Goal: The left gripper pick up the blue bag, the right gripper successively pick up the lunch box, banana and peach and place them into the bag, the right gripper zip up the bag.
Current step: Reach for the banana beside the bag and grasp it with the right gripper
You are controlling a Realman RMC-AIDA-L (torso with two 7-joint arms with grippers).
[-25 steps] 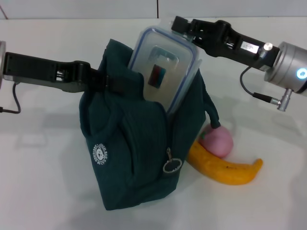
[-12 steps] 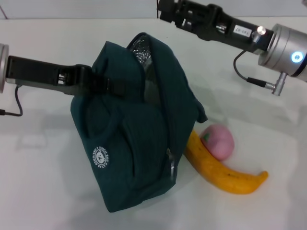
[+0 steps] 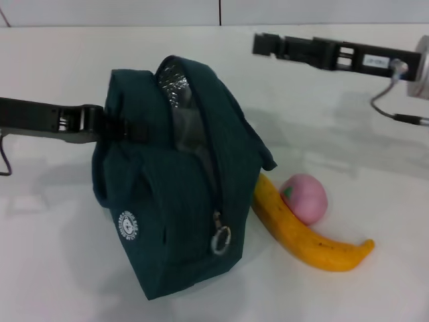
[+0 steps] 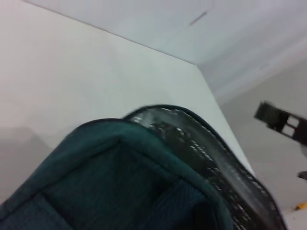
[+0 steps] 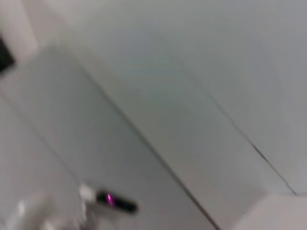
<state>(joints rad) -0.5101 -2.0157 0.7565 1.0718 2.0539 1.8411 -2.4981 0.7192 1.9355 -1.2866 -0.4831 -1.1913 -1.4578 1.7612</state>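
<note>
Teal cloth makes up the bag (image 3: pixel 177 201), which stands on the white table (image 3: pixel 60 268) in the head view, leaning a little, its top unzipped so the silver lining (image 3: pixel 175 87) shows. The zip pull (image 3: pixel 220 239) hangs on the front edge. The lunch box cannot be seen in any view; whether it lies inside the bag cannot be told. From the left the left gripper (image 3: pixel 137 129) reaches in level and is clamped on the bag's teal cloth near the top. The right gripper (image 3: pixel 263 44) hangs in the air beyond and to the right of the bag, well apart from it, holding nothing; whether its fingers stand apart or together cannot be told. Just right of the bag's foot lies the banana (image 3: pixel 305 235), its near end touching or tucked behind the bag, and the peach (image 3: pixel 305 198) rests against the banana's far side.

The left wrist view adds a close look at the bag's open rim, and the right gripper (image 4: pixel 276 120) shows far off as a dark shape, blurred.

The right wrist view shows only blurred pale surfaces and a small dark object (image 5: pixel 115 202) with a purple glint, too unclear to name.
</note>
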